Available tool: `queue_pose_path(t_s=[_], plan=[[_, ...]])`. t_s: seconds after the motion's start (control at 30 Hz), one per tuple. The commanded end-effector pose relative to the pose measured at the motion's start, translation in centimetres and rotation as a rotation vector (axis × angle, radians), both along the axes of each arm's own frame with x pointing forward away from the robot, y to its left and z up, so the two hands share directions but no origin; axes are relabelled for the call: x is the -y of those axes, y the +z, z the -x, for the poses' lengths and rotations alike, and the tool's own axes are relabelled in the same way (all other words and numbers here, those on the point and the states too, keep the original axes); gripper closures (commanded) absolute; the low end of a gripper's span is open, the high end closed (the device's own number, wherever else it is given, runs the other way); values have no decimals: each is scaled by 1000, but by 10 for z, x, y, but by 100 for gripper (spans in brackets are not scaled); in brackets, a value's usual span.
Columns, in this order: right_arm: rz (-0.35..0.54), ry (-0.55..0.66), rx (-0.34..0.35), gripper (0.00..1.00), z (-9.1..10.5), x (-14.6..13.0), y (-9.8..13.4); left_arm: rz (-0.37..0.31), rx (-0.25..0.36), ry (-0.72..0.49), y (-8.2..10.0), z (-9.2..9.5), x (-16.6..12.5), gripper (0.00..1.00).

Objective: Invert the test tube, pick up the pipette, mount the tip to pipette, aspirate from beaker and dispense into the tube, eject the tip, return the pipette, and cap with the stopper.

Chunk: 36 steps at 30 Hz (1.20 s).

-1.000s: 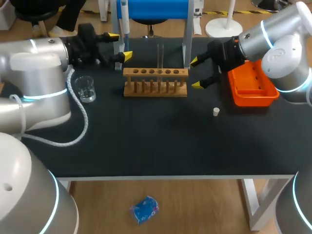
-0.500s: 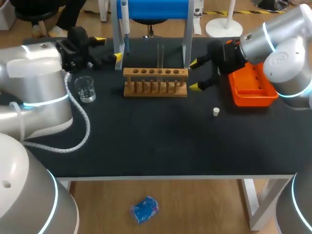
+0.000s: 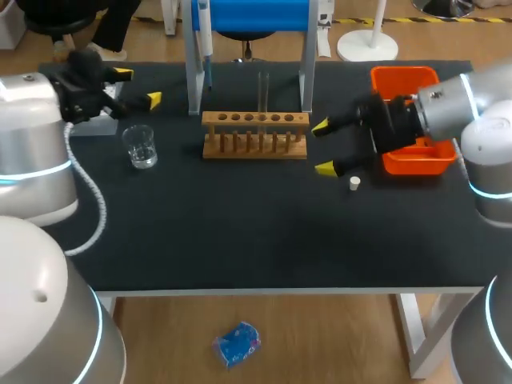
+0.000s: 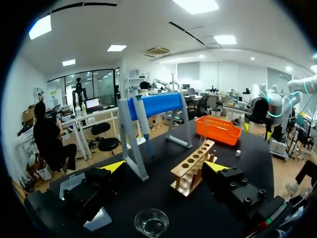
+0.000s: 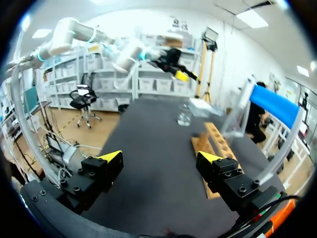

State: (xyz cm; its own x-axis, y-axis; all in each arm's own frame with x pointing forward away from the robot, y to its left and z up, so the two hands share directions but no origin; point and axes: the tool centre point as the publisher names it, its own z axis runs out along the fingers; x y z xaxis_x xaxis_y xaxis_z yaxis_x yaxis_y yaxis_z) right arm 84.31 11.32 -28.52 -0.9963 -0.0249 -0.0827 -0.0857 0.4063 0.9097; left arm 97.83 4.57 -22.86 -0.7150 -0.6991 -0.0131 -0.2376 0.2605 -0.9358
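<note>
1. Clear glass test tube (image 3: 263, 92): upright in the slotted wooden rack (image 3: 254, 134).
2. Left gripper (image 3: 138, 88): well left of the rack, jaws wide, holding nothing.
3. Right gripper (image 3: 322, 147): just right of the rack, jaws wide, holding nothing.

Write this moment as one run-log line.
left gripper open, near beaker | right gripper open, near stopper | tube upright in rack | pipette on stand

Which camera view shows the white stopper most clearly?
The head view: the stopper lies in plain sight beside the right end effector. The left wrist view shows a distant speck; the right wrist view, nothing.
</note>
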Motion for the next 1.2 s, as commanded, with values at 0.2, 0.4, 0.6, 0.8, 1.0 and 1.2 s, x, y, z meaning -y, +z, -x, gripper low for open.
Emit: queue_pose_path(t_s=[0.2, 0.4, 0.6, 0.8, 1.0, 1.2], plan=[[-67, 36, 38, 0, 19, 4, 3, 2, -19, -30, 3, -1, -15, 0], [-67, 36, 38, 0, 19, 4, 3, 2, -19, -30, 3, -1, -15, 0], [-104, 67, 2, 0, 27, -5, -3, 17, -35, -19, 2, -4, -26, 0], [-188, 95, -58, 0, 51, -15, -15, 35, -71, -1, 1, -2, -53, 0], [-267, 95, -90, 0, 67, -19, -25, 37, -79, 23, -5, -6, -72, 0], [-342, 119, -112, 0, 75, -22, -23, 54, -92, 54, -14, -12, -86, 0]])
